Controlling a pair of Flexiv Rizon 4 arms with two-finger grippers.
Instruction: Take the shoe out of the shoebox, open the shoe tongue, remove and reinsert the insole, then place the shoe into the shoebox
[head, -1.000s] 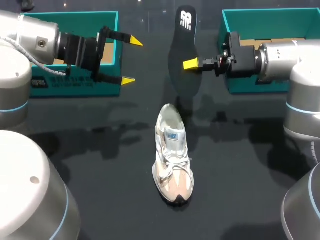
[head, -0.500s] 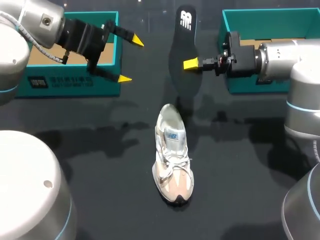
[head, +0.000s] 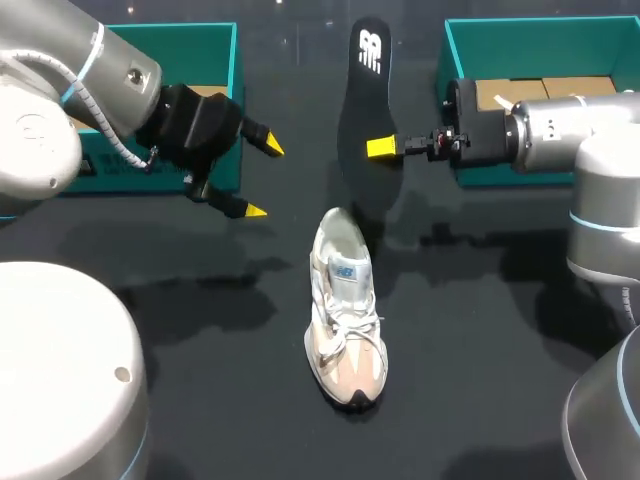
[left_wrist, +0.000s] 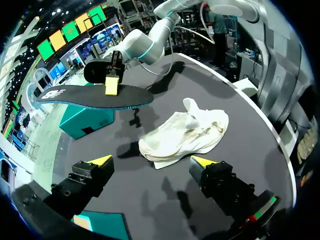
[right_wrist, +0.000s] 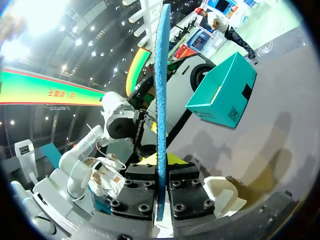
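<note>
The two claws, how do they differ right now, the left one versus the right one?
The left claw is open with nothing between its fingers; the right claw is shut on the black insole. The left claw sits in front of the left shoebox, tips toward the shoe; the right claw holds the insole up off the table, beyond the shoe's heel. Both have yellow tips.

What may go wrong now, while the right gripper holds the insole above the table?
The right gripper pinches the insole only at one edge, so it may twist or slip. The shoe stands free, and the open left gripper is not touching it; pushing the insole in may shove it.
</note>
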